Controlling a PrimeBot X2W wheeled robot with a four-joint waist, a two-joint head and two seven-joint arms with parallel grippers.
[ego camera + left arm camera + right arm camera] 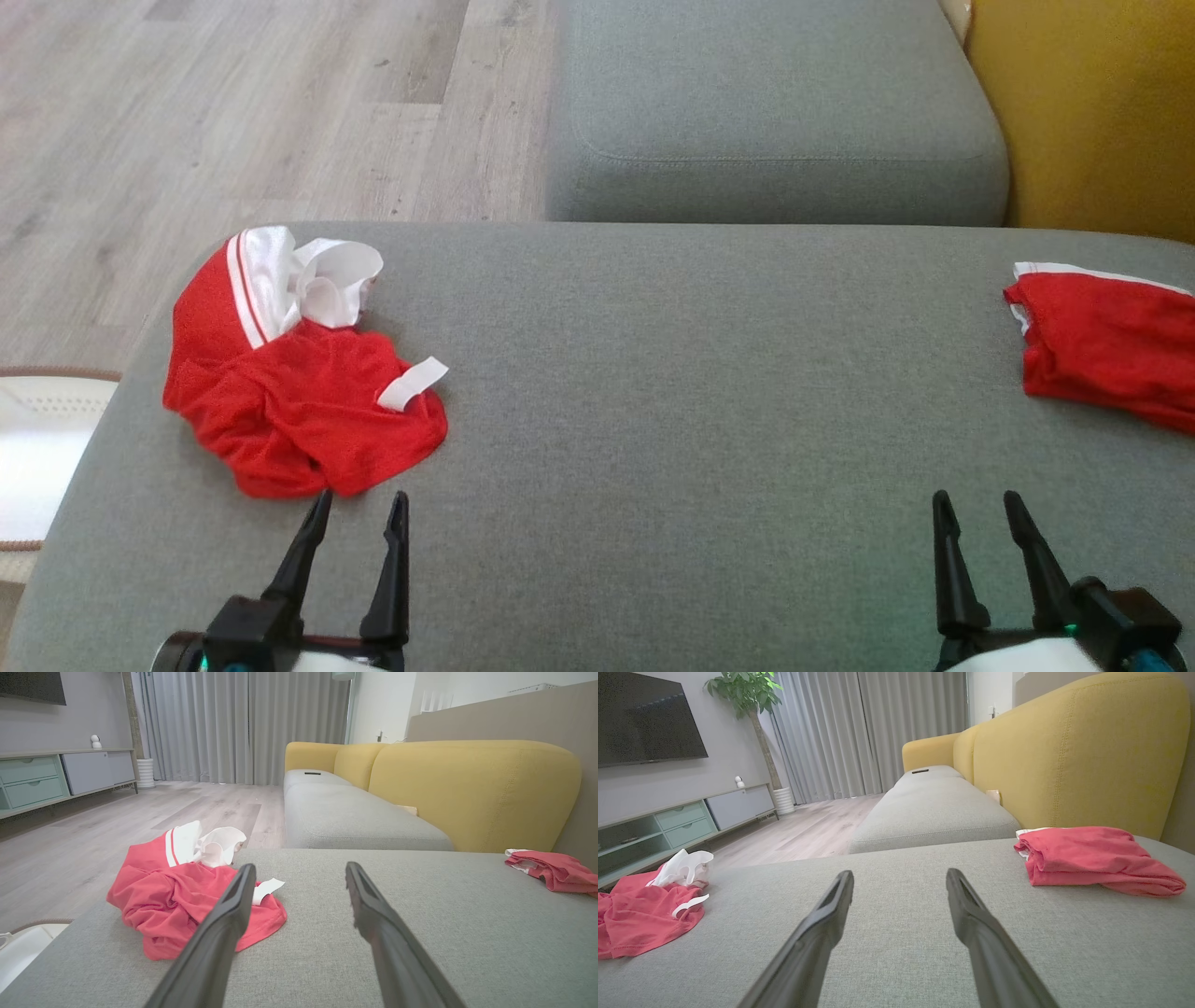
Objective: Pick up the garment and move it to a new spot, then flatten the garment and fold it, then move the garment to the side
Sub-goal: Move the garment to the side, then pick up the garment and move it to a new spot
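A crumpled red garment with white trim lies in a heap at the left end of the grey cushion. It also shows in the left wrist view and far left in the right wrist view. My left gripper stands open just short of the heap's near edge, nothing between its fingers. At the lower right my right gripper is open too, over bare cushion. A second red garment, folded, rests at the cushion's right edge.
Beyond the cushion is another grey seat with a yellow backrest on the right. Wooden floor lies off the left edge, with a white, tan-rimmed object below it. A TV console stands far across the room.
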